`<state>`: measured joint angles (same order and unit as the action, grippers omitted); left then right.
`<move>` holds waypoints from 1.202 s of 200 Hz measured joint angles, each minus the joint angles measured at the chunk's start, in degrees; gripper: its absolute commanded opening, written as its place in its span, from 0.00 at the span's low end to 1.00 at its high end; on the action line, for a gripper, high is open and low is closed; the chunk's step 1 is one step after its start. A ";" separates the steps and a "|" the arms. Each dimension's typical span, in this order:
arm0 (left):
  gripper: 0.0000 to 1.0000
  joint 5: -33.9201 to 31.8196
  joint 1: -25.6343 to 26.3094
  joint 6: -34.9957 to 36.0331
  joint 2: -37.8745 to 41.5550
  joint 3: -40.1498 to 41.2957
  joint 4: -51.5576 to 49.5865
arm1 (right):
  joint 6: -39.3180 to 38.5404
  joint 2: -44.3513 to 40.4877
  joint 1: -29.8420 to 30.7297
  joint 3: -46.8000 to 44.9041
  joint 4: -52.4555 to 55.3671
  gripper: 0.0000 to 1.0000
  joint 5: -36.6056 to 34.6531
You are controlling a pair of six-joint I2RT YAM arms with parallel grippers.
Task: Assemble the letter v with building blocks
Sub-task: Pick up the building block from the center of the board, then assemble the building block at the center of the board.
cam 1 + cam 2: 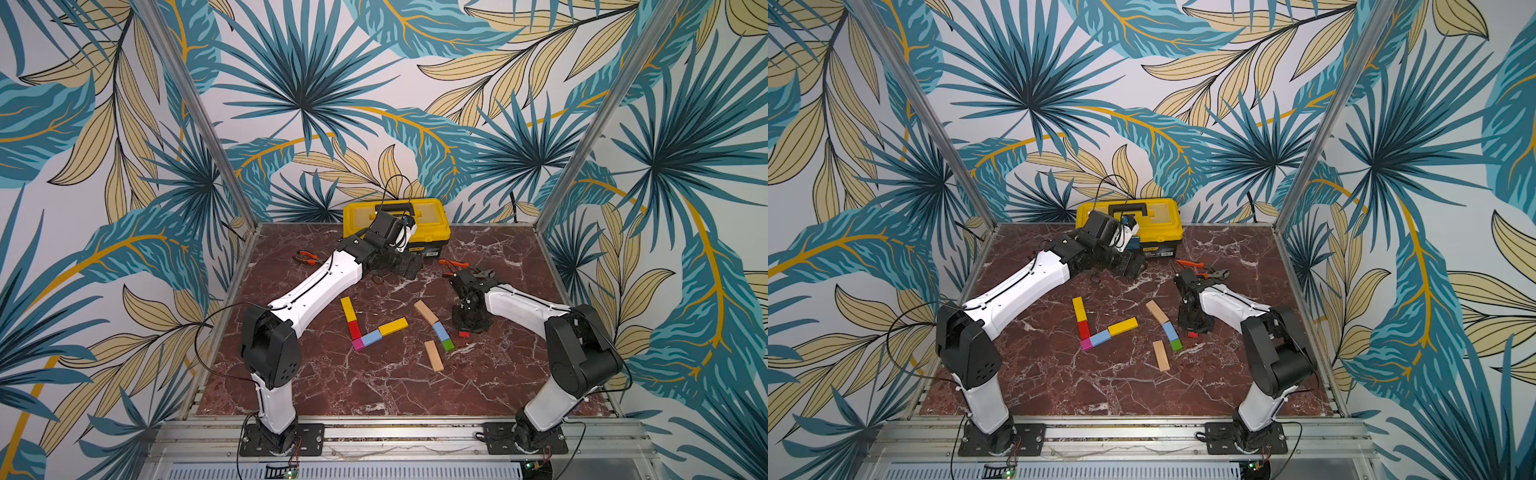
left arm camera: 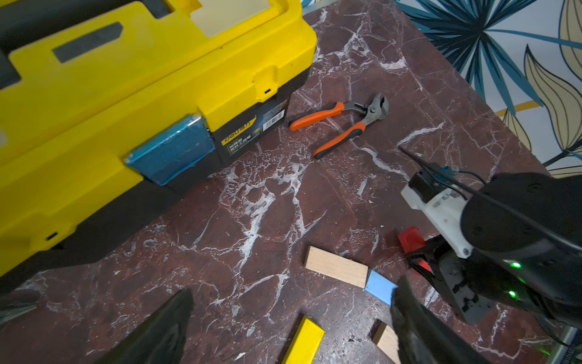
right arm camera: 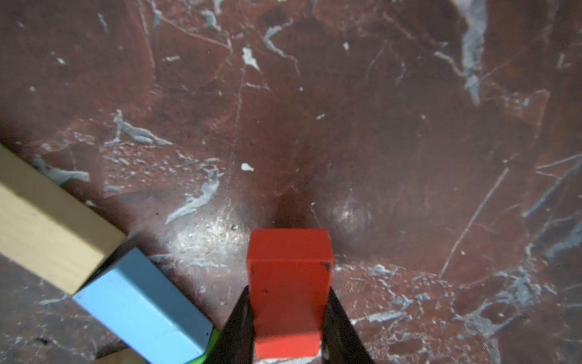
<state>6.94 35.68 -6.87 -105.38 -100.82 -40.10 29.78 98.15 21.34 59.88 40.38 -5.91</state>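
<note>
Mid-placement: my right claw (image 3: 289,291) is clamped on 1 red block (image 3: 289,261), left claw (image 2: 294,288) apart and empty; next, I judge, seat it flush beside the green cube (image 1: 447,344).

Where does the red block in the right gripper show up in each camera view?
Top view: red block right of centre, just right of the blue block.
Top view: same spot, right of that blue block.
Left wrist: right side, mid-height.
Right wrist: bottom centre, clamped in the right gripper.
Shared landmark: the blue block touching the tan bar, seen in all four views.
</note>
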 measured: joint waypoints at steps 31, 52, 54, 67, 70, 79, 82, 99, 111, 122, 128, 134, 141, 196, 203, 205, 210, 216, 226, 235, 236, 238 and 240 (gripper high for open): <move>0.99 1.25 0.94 0.00 -1.05 -0.94 0.04 | 0.37 1.22 -0.37 0.00 -0.46 0.29 0.83; 0.99 1.70 1.29 0.00 -1.70 -1.05 0.02 | 0.70 1.25 -0.46 0.02 -0.48 0.37 0.85; 0.99 1.73 1.31 0.00 -1.73 -1.05 0.04 | 0.79 1.25 -0.46 0.02 -0.46 0.38 0.87; 0.99 1.92 1.42 0.00 -2.01 -1.07 0.02 | 1.09 1.33 -0.46 0.02 -0.57 0.43 1.07; 1.00 1.95 1.40 0.00 -2.03 -1.07 0.02 | 1.33 1.40 -0.46 0.02 -0.57 0.45 1.16; 0.99 2.03 1.42 0.00 -2.10 -1.07 0.02 | 1.31 1.42 -0.46 0.02 -0.55 0.49 1.31; 0.99 2.08 1.42 0.02 -2.10 -1.07 0.02 | 1.70 1.42 -0.46 0.02 -0.55 0.50 1.31; 0.99 2.12 1.40 0.02 -2.10 -1.11 0.02 | 1.84 1.42 -0.46 0.02 -0.52 0.55 1.42; 1.00 2.10 1.40 0.02 -2.10 -1.11 0.02 | 2.29 1.31 -0.46 0.00 -0.50 0.57 1.51; 0.99 2.10 1.40 0.02 -2.10 -1.11 0.02 | 2.62 0.83 -0.46 -0.15 -0.52 0.59 1.79; 0.99 2.10 1.42 0.02 -2.10 -1.11 0.02 | 2.78 0.31 -0.46 -0.39 -0.52 0.60 2.01; 1.00 2.10 1.40 0.02 -2.10 -1.11 0.02 | 2.84 -0.31 -0.46 -0.76 -0.63 0.61 2.36; 0.99 2.10 1.42 0.02 -2.10 -1.11 0.02 | 3.06 -1.27 -0.46 -1.27 -0.70 0.62 2.71; 0.99 2.10 1.40 0.04 -2.10 -1.11 0.02 | 5.75 -7.50 -0.46 -5.73 -3.61 0.67 6.60; 0.99 2.08 1.42 0.04 -2.10 -1.11 0.02 | 6.12 -7.61 -0.48 -6.12 -3.96 0.67 7.10; 0.99 2.08 1.40 0.04 -2.10 -1.11 0.02 | 6.27 -7.61 -0.48 -6.21 -4.09 0.68 7.26; 0.99 2.08 1.40 0.07 -2.10 -1.11 0.02 | 6.51 -7.61 -0.48 -6.43 -4.50 0.68 7.67; 0.99 2.08 1.40 0.07 -2.10 -1.11 0.02 | 6.84 -7.61 -0.46 -6.69 -4.94 0.68 8.07; 0.99 2.05 1.40 0.11 -2.10 -1.11 0.02 | 7.37 -7.61 -0.48 -6.97 -5.55 0.68 8.72; 0.99 2.03 1.40 0.22 -2.10 -1.11 0.02 | 7.76 -7.61 -0.48 -7.26 -6.19 0.69 9.11; 0.99 2.03 1.42 0.22 -2.10 -1.11 0.02 | 7.80 -7.61 -0.48 -7.28 -6.27 0.69 9.18; 0.99 2.03 1.42 0.24 -2.10 -1.11 0.02 | 7.96 -7.61 -0.48 -7.32 -6.32 0.69 9.20; 0.99 2.01 1.40 0.24 -2.10 -1.11 0.02 | 7.98 -7.61 -0.48 -7.41 -6.45 0.69 9.31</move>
<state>8.95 37.08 -6.63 -107.48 -101.93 -40.07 37.76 90.54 20.86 52.47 33.93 3.40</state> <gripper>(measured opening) 0.995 0.685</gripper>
